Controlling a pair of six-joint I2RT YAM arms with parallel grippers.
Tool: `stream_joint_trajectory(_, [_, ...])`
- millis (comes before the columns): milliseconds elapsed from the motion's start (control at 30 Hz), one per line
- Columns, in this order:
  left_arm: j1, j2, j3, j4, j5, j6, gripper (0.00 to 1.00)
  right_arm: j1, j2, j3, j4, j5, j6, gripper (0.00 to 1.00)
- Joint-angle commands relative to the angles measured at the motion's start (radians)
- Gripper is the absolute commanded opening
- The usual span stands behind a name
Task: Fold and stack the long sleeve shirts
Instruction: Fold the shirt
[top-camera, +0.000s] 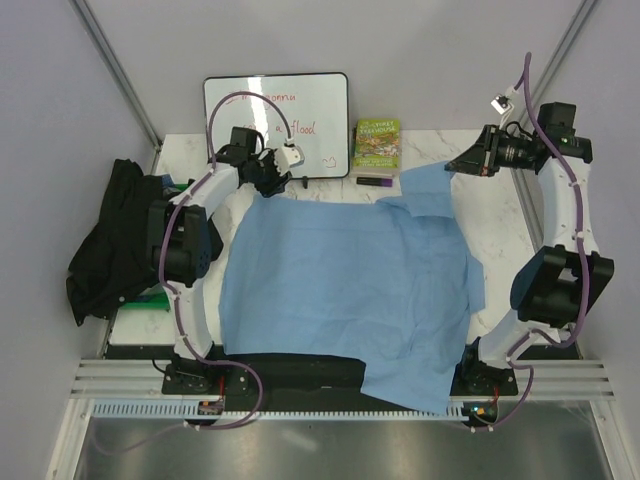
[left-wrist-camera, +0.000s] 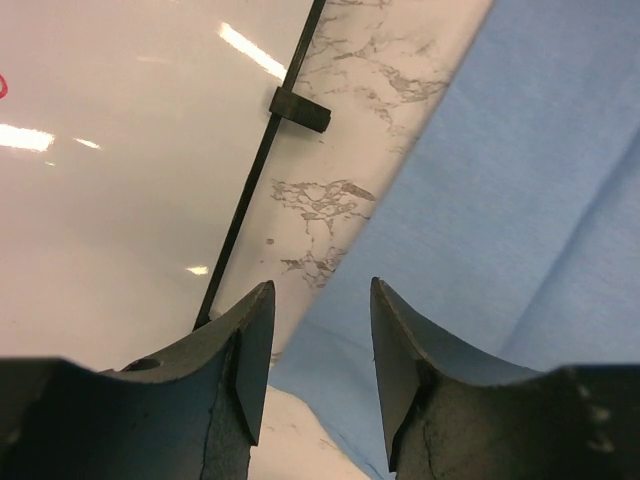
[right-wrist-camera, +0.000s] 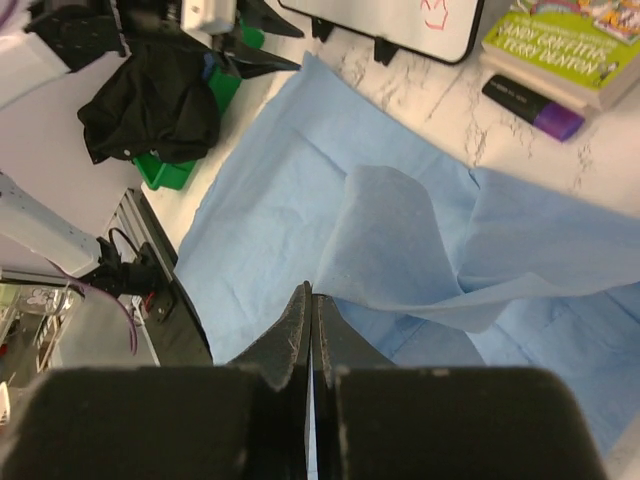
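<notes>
- Shirts: 2. Light blue long sleeve shirt (top-camera: 345, 290) spread flat across the middle of the white marble-pattern table (top-camera: 500, 215), its near edge hanging over the near side. Plain black long sleeve shirt (top-camera: 110, 240) heaped at the left edge, on a green plastic bin (right-wrist-camera: 170, 172).
- Far side: 1 white whiteboard (top-camera: 275, 120), 1 green-covered book (top-camera: 377, 145), 1 purple-and-black marker (top-camera: 374, 182) just near of the book.
- Writing: red handwriting on the whiteboard, "flood" legible; book cover reads "TERRY DENTON".
- Left gripper (left-wrist-camera: 320, 300): jaws apart, empty, over the blue shirt's far left edge.
- Right gripper (right-wrist-camera: 310, 295): jaws pressed together at a raised fold of blue cloth, far right corner; cannot tell if cloth is pinched.
</notes>
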Motion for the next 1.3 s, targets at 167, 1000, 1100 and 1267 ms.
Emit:
stream_joint_trajectory(167, [-0.001, 0.166, 0.182, -0.092, -0.049, 0.183, 0.49, 0.011, -0.107, 0.001, 0.170, -0.085, 0.149, 0.00])
stream_joint_trajectory(1000, [-0.001, 0.226, 0.214, -0.300, -0.056, 0.372, 0.09, 0.029, -0.185, -0.009, 0.391, -0.134, 0.381, 0.00])
stream_joint_trajectory(1100, [0.001, 0.183, 0.211, -0.302, -0.038, 0.355, 0.02, 0.029, -0.203, -0.014, 0.396, -0.144, 0.395, 0.00])
stream_joint_trajectory(1267, [0.001, 0.079, 0.190, -0.301, -0.027, 0.317, 0.02, 0.029, -0.249, -0.032, 0.396, -0.161, 0.392, 0.00])
